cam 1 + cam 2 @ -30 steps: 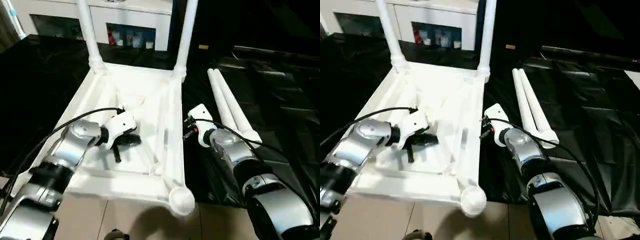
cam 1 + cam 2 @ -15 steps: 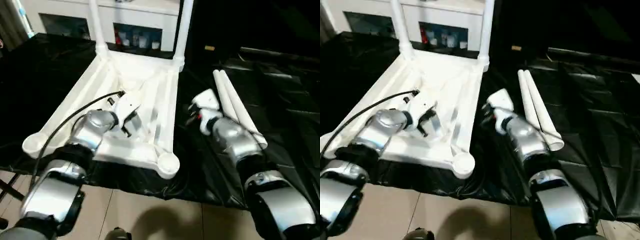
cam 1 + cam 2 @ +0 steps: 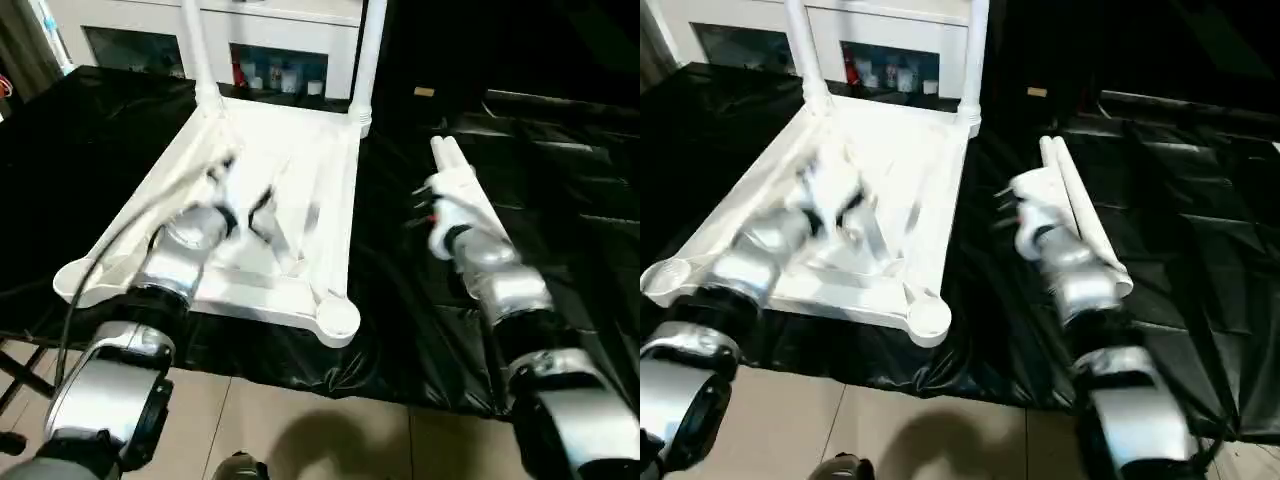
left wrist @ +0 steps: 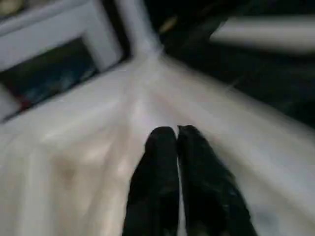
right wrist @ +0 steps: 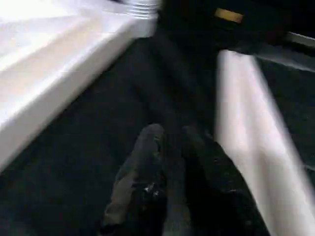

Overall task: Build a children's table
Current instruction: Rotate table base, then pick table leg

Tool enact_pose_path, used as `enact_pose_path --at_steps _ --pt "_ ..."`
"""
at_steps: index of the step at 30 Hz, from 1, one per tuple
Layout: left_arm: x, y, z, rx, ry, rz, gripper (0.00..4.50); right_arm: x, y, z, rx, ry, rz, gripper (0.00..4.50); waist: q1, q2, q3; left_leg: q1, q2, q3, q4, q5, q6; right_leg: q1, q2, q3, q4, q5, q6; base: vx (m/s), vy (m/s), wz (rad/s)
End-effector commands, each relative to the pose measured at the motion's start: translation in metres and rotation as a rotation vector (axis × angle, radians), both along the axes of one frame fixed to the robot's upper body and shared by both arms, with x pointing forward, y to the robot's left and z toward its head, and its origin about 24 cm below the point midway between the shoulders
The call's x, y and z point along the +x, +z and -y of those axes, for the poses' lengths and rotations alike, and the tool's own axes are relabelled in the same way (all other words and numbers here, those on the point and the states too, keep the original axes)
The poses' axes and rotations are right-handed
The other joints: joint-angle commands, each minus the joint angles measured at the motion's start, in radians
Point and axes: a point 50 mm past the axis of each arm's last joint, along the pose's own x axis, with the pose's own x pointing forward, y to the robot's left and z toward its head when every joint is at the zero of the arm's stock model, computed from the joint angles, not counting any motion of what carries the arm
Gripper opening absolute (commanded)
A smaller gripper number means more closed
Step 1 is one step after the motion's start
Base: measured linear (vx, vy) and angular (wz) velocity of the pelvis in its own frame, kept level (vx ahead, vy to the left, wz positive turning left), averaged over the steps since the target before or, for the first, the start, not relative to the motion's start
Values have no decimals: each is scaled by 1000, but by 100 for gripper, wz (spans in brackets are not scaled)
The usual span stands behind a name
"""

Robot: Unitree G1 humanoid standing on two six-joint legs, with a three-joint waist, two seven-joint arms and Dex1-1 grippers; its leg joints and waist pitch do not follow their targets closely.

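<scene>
Children's table top (image 3: 270,190) lies upside down on black sheeting (image 3: 560,200), rim up. Two legs are seated in the far corner sockets: one (image 3: 198,50) on the far left, one (image 3: 368,55) on the far right, both upright. Near corner sockets (image 3: 336,318) stand empty. Two loose legs (image 3: 1080,215) lie side by side on the sheeting to the right of the top, apart from it.

Left gripper (image 4: 176,132) hovers over the inside of the upturned top, jaws nearly pressed together with a thin slit between them, nothing pinched. Right gripper (image 5: 170,132) sits over the sheeting between the top's right rim and the loose legs, just beside those legs; jaws slightly spread, nothing in them.

White cabinet (image 3: 280,40) with glass doors stands behind the top.
</scene>
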Motion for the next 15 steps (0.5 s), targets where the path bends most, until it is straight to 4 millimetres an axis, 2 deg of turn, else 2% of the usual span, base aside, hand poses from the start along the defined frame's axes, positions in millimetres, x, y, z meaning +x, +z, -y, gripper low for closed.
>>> enact_pose_path --at_steps 1,2,3,5,7,12,14,15 --pt "-11 3 11 -39 -116 -23 61 1 1 12 -1 -74 -37 99 2 1 -84 31 31 -15 -60 -158 -29 44 -72 48 -58 45 -248 0 0 0" --pt "-12 3 11 -40 -124 -24 75 1 1 13 -2 -77 -39 109 3 4 -86 30 34 -20 -59 -151 -28 47 -78 48 -53 44 -247 0 0 0" --pt "-16 3 15 -42 -163 -26 86 2 2 16 -8 -90 -47 122 2 5 -83 29 33 -18 -60 -152 -26 44 -74 47 -58 20 -234 0 0 0" --pt "-27 1 21 -40 -250 -53 93 3 3 21 -18 -111 -66 131 -1 2 -84 30 34 -17 -60 -151 -28 44 -74 47 -57 9 -229 0 0 0" --pt "-38 -4 24 -18 -324 -99 120 4 4 25 -28 -131 -94 153 -3 2 -83 29 32 -15 -60 -154 -29 41 -70 48 -59 4 -223 0 0 0" --pt "-52 -9 28 14 -391 -157 166 5 1 33 -31 -178 -168 199 -7 4 -82 30 32 -15 -60 -157 -44 39 -66 48 -56 -3 -210 0 0 0" --pt "-53 -9 28 20 -394 -159 183 5 0 34 -28 -180 -178 217 -7 0 -81 31 31 -13 -60 -157 -44 39 -64 49 -58 1 -209 0 0 0" --pt "-54 -8 29 25 -395 -163 189 5 -1 35 -28 -183 -191 224 -5 3 -83 31 31 -14 -59 -151 -43 40 -67 49 -56 8 -209 0 0 0"
